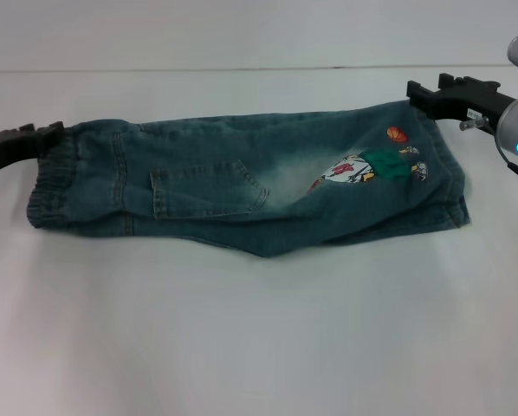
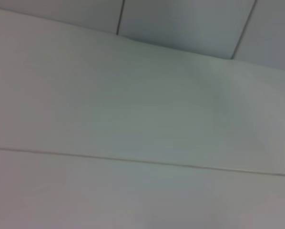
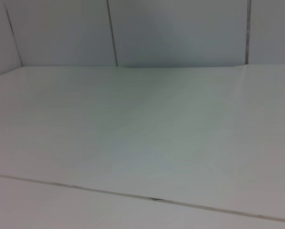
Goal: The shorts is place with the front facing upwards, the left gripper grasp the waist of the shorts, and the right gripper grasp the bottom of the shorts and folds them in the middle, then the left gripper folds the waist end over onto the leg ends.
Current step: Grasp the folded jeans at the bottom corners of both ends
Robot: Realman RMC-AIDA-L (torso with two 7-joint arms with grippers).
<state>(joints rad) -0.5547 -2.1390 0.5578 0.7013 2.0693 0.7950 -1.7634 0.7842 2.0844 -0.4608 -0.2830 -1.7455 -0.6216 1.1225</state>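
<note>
The blue denim shorts [image 1: 242,182] lie across the white table in the head view, doubled lengthwise. The elastic waist [image 1: 55,178] is on the left. The leg ends [image 1: 437,169] are on the right, beside a cartoon patch [image 1: 363,166]. A back pocket [image 1: 203,191] faces up. My left gripper [image 1: 49,132] sits at the waist's far corner, touching the cloth. At the far corner of the leg ends, my right gripper [image 1: 415,91] meets the hem. Both wrist views show only bare white surface, with no shorts in them.
The white table [image 1: 259,347] stretches wide in front of the shorts and behind them. A pale wall with panel seams [image 3: 113,33] rises at the table's far edge [image 1: 242,69].
</note>
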